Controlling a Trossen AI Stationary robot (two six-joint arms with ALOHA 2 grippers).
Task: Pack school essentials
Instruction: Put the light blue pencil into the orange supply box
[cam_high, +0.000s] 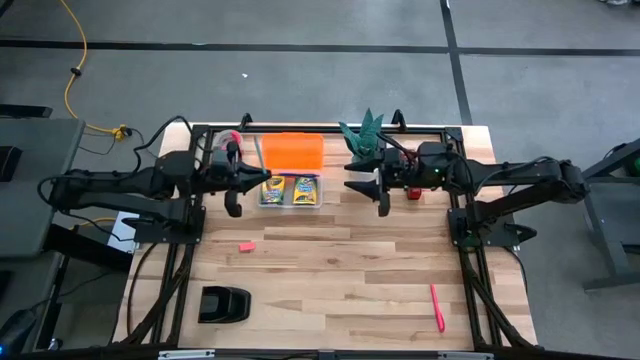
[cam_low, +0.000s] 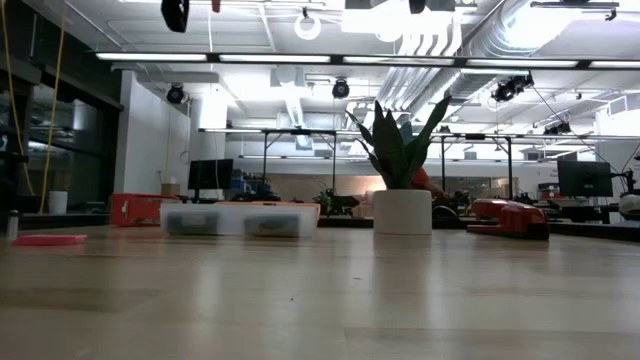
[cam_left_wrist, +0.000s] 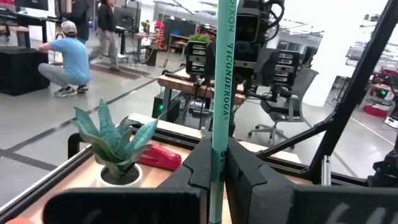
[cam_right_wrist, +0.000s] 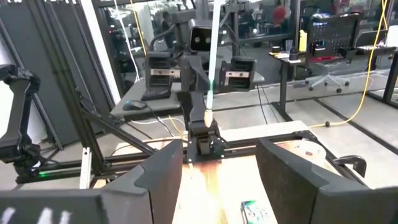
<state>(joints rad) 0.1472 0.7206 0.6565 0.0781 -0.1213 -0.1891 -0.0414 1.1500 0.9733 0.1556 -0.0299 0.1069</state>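
Nearest the front edge of the desk (cam_high: 330, 300) lie a black tape dispenser (cam_high: 224, 304) toward the left side and a pink pen (cam_high: 437, 307) toward the right side, well apart from each other. Farther in, a small pink eraser (cam_high: 247, 246) rests flat on the bare wood, left of centre.

Beyond the eraser, both arms reach inward from the desk sides. The left end effector (cam_high: 233, 190) hovers just beside the left end of a clear tray (cam_high: 290, 203). In the left wrist view its fingers (cam_left_wrist: 198, 169) are closed tight on a teal pencil (cam_left_wrist: 221, 93), which stands upright between them; the right wrist view shows the same pencil (cam_right_wrist: 211, 62) rising above that end effector (cam_right_wrist: 202, 134). The right end effector (cam_high: 382, 185) hangs right of the tray, with its fingers (cam_right_wrist: 158, 177) about half open and nothing between them.

The clear tray holds two yellow-and-green crayon boxes (cam_high: 288, 190) side by side. An orange lid (cam_high: 294, 151) lies touching the far side of the tray.

At the far edge stand a potted plant (cam_high: 366, 135) and, beside it under the right arm, a red object (cam_high: 413, 192). In the low view the tray (cam_low: 240, 219), the plant (cam_low: 402, 160) and a red stapler-like item (cam_low: 510, 217) line the far side.
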